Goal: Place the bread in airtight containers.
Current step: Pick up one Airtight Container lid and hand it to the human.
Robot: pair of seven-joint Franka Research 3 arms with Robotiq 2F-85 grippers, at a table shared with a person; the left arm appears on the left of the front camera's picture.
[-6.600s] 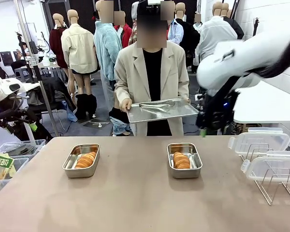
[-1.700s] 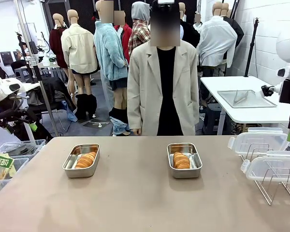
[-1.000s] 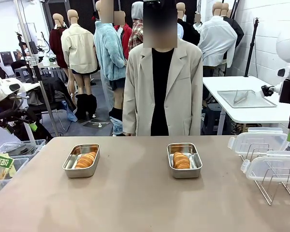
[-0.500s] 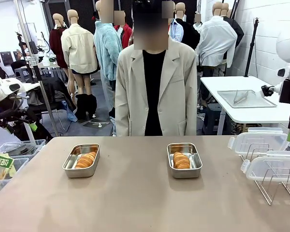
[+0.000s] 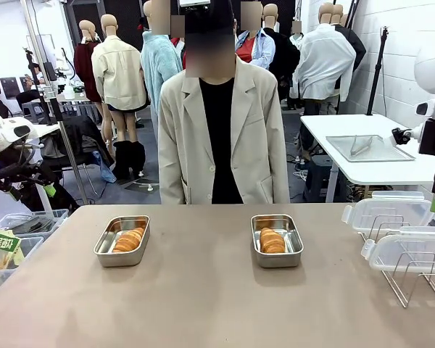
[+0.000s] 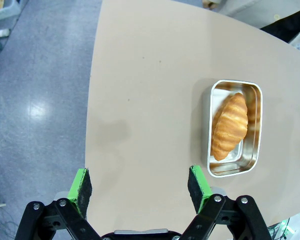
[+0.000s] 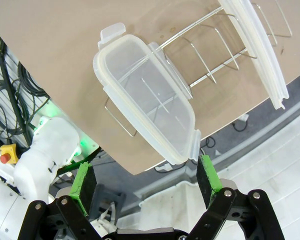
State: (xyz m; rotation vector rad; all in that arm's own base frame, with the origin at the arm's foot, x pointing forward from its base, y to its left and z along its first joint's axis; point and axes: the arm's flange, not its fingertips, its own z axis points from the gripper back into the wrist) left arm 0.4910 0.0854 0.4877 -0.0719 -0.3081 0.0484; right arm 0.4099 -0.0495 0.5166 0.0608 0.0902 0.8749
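Both rolls point(image 5: 272, 240) lay in their tins point(image 5: 277, 261), the left claw point(image 6: 140, 181) and right claw point(image 7: 146, 180) were open and empty, so a clear lid point(image 7: 145, 105) likely needed grabbing next.

The left tin point(image 5: 119, 259) and the right tin point(image 5: 277, 261), shiny steel with rounded corners, stand uncovered and well apart on the desk point(image 5: 203, 304). A golden, ridged roll lies flat in each: the left roll point(image 5: 128, 239) and the right roll point(image 5: 272, 241). Two clear lids point(image 5: 388, 214) rest at the desk's right side.
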